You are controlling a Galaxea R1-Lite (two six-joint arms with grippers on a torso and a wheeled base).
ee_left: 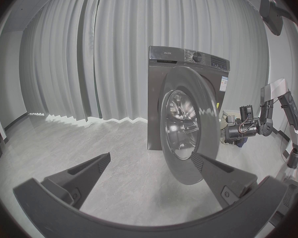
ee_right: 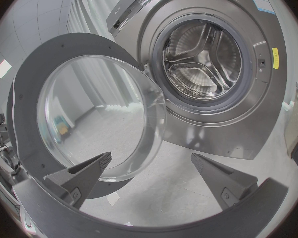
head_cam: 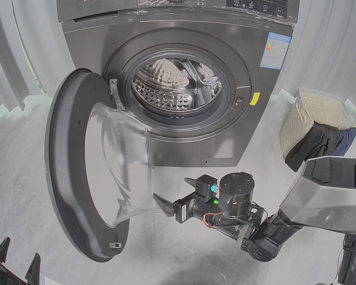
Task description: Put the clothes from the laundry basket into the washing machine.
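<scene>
Since the drum (head_cam: 174,86) of the washing machine (head_cam: 106,40) shows only bare steel, I judge the task barely begun: the door (head_cam: 67,159) is already swung wide toward 9 o'clock, yet no garment has gone in, so all the loading is left. The laundry basket (head_cam: 304,115) stands on the floor (head_cam: 209,254) at about 2 o'clock from me, just beside the machine's corner. A black garment (head_cam: 316,145) hangs limp over the basket's near rim, draped in long folds down the outside wall, and a dark blue garment (head_cam: 347,138) bunches next to it. What lies deeper inside I cannot tell. My right end effector (head_cam: 178,193) hovers low in front of the machine at 12 o'clock, fingers spread wide and holding nothing, pointing toward the door. My left end effector (head_cam: 20,252) sits at 7 o'clock, likewise spread apart and empty. I expect the black piece to be the easiest first pick, being loose and exposed.
</scene>
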